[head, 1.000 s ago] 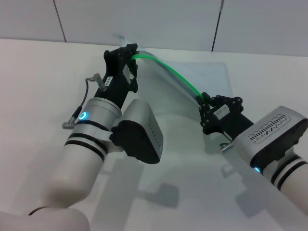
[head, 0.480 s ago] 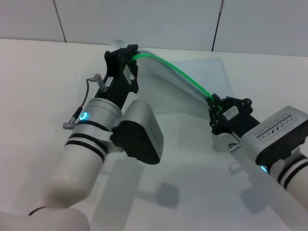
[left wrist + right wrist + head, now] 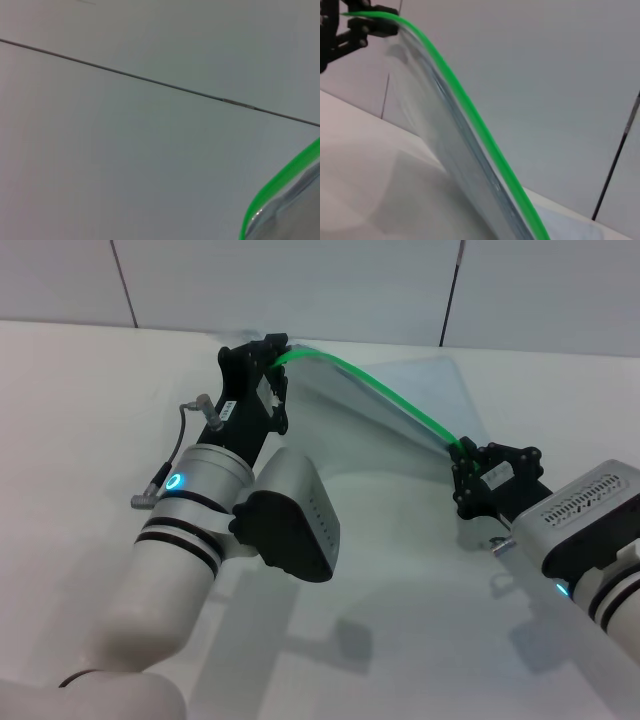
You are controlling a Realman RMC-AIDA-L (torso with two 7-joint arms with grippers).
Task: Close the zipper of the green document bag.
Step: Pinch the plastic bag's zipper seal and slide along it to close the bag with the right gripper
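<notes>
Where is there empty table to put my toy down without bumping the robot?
The bare white table left of the left gripper is free, out to the wall. So is the near strip between both arms. The middle is crowded: the green document bag hangs there, its zipper stretched from the left gripper to the right gripper.

A flat, matte white table surface (image 3: pixel 80 410) fills the lower part of the head view and carries soft grey shadows (image 3: pixel 330 645) in its near area. Behind it stands a pale grey panelled wall (image 3: pixel 300 285). Thin dark vertical seams (image 3: pixel 452 290) divide the wall into panels. The same wall fills the left wrist view, where one thin dark seam line (image 3: pixel 150 80) crosses it diagonally. The right wrist view shows the wall with another dark seam (image 3: pixel 615 160).
</notes>
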